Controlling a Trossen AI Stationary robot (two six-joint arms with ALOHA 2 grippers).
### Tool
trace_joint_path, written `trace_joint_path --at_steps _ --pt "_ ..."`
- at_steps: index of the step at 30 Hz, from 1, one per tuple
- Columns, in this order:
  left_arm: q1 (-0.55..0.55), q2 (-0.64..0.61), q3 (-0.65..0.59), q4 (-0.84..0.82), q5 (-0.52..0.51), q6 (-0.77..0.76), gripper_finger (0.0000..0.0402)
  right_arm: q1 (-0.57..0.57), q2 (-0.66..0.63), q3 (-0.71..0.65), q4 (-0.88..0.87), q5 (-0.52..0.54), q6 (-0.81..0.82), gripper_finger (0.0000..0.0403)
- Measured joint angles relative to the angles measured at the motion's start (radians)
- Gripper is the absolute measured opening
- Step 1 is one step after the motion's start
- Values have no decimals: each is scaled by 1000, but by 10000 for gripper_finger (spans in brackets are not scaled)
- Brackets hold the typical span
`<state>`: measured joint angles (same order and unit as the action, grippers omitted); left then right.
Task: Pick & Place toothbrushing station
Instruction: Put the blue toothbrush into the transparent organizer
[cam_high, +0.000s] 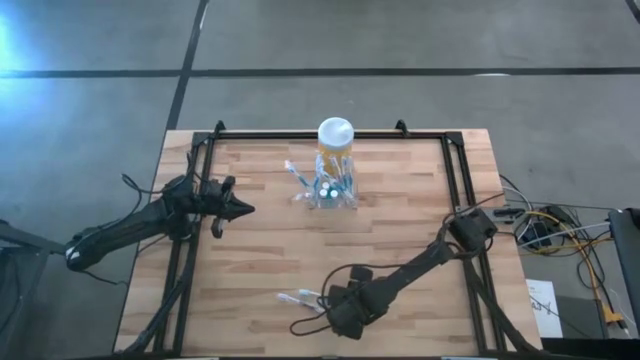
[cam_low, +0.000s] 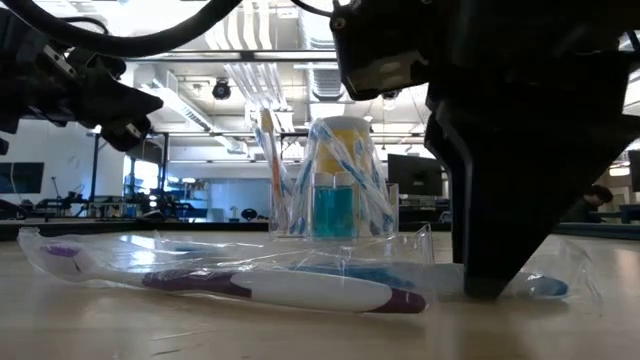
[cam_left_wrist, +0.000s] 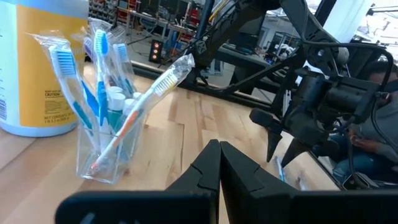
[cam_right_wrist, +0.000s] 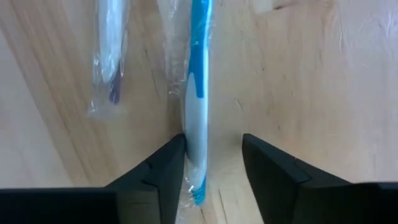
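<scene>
The clear toothbrushing station (cam_high: 331, 192) stands at the table's far middle and holds several wrapped toothbrushes. It also shows in the left wrist view (cam_left_wrist: 102, 155) and the low view (cam_low: 330, 215). Right behind it stands the yellow jar (cam_high: 335, 145) with a white lid. My left gripper (cam_high: 243, 210) is shut and empty, in the air to the left of the station. My right gripper (cam_right_wrist: 213, 163) is open and points down at the table near the front edge. Its fingers stand on either side of a wrapped blue-and-white toothbrush (cam_right_wrist: 198, 93) that lies flat on the wood. A wrapped purple-and-white toothbrush (cam_low: 270, 288) lies beside it. My right gripper comes from above, pointing down, with its fingers across the blue-and-white toothbrush. One finger (cam_right_wrist: 166, 167) lies against the side of the handle's end (cam_right_wrist: 194, 149). The other finger (cam_right_wrist: 267, 163) stands apart from it. The toothbrush lies flat on the table in its wrapper.
A black frame (cam_high: 455, 180) runs along the table's left, far and right sides. Cables and a box (cam_high: 545, 230) lie off the table's right edge. Bare wood lies between the station and the two loose toothbrushes (cam_high: 300, 297).
</scene>
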<state>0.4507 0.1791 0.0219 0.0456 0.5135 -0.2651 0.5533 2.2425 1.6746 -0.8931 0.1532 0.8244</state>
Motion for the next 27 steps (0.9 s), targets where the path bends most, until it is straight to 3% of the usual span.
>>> trace_joint_path --at_steps 11,15,21,27 --pt "0 1 -9 11 46 -21 7 -23 -49 -36 -56 1 -80 21" --pt "0 1 -8 11 47 -21 7 -30 -129 -71 -62 13 -84 19" --pt "0 1 -9 10 47 -19 7 -10 -289 -150 9 154 -65 18" --pt "-1 0 -12 32 10 -21 7 45 -489 -328 399 352 -152 17"
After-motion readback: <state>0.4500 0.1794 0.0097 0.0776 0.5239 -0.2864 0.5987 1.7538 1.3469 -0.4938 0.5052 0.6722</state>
